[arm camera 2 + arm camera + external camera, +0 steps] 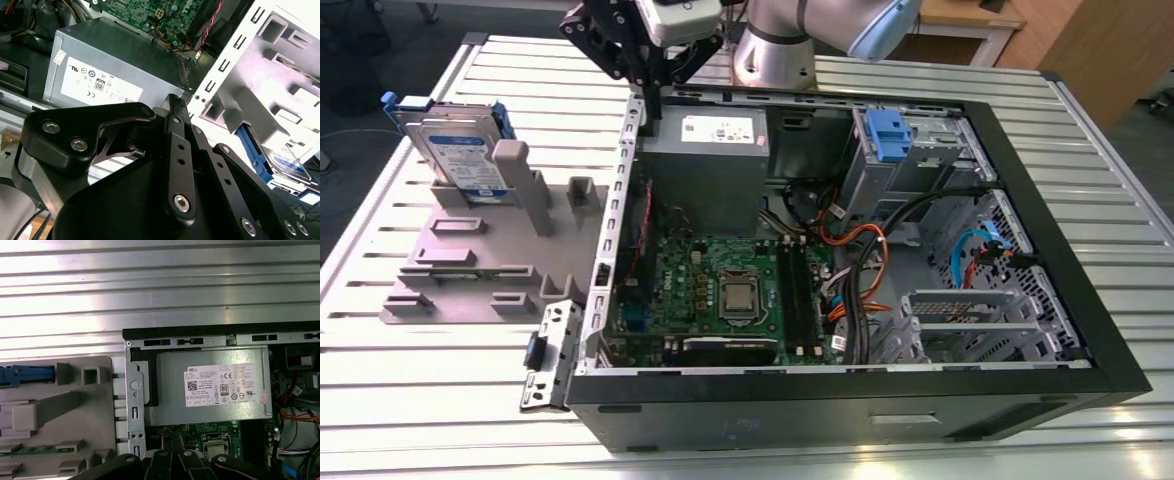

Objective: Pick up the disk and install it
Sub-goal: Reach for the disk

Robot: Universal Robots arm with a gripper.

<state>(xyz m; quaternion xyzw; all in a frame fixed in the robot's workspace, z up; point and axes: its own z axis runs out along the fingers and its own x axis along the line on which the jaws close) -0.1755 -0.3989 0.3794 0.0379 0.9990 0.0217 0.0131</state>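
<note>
I see the disk (464, 152), a silver hard drive with a blue-and-white label in a blue carrier, standing upright in the grey holder (480, 270) on the surface (414, 385). My hand (650, 78), closed and empty, hovers above the power supply (707, 150) in the computer case (787, 405).

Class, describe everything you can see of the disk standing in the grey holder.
The disk is a flat silver rectangle with a blue-and-white label, framed by a blue plastic carrier. It stands on edge, slightly tilted, slotted into the grey holder on the exterior view's left, outside the computer case. The gripper is apart from it.
</note>
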